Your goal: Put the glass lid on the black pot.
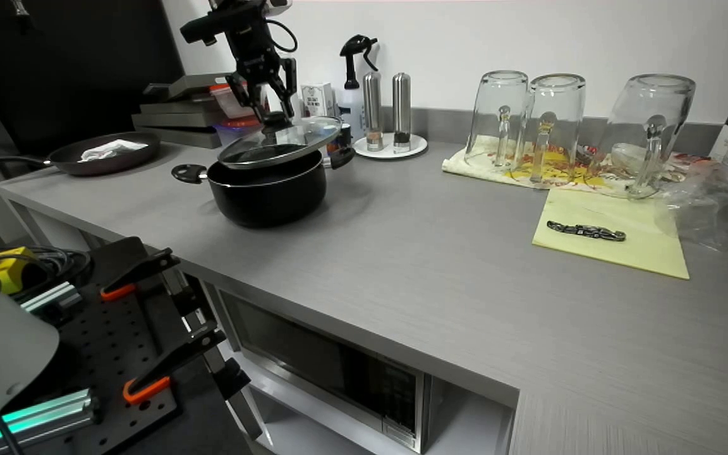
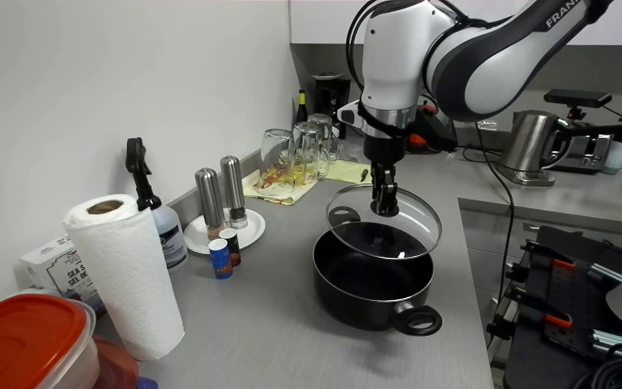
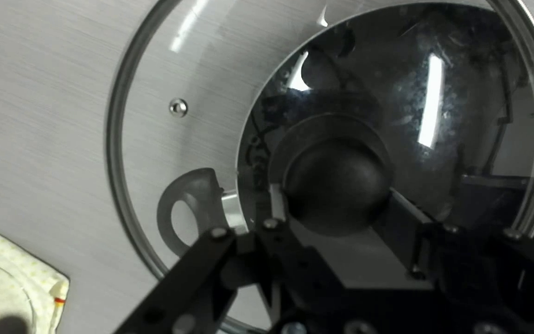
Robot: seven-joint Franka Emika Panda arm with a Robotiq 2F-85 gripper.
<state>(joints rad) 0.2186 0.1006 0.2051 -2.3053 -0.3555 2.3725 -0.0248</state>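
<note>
The glass lid (image 1: 310,136) hangs tilted over the black pot (image 1: 269,205) and shows in both exterior views (image 2: 416,229). It sits off-centre, shifted toward the drinking glasses, with part of the open black pot (image 2: 354,310) uncovered. Whether its lower edge touches the pot's rim I cannot tell. My gripper (image 1: 270,115) points down and holds the lid's dark knob; it also shows in an exterior view (image 2: 384,206). In the wrist view, the fingers of my gripper (image 3: 334,197) hold both sides of the knob, and a pot handle shows through the glass lid (image 3: 220,83).
Steel mills (image 1: 402,104) stand on a white plate (image 2: 257,224) near the wall, with small shakers (image 2: 220,259) beside. A paper towel roll (image 2: 127,281) and spray bottle (image 2: 173,237) are nearby. Drinking glasses (image 1: 497,120) stand on a cloth. A frying pan (image 1: 67,161) lies beyond the pot.
</note>
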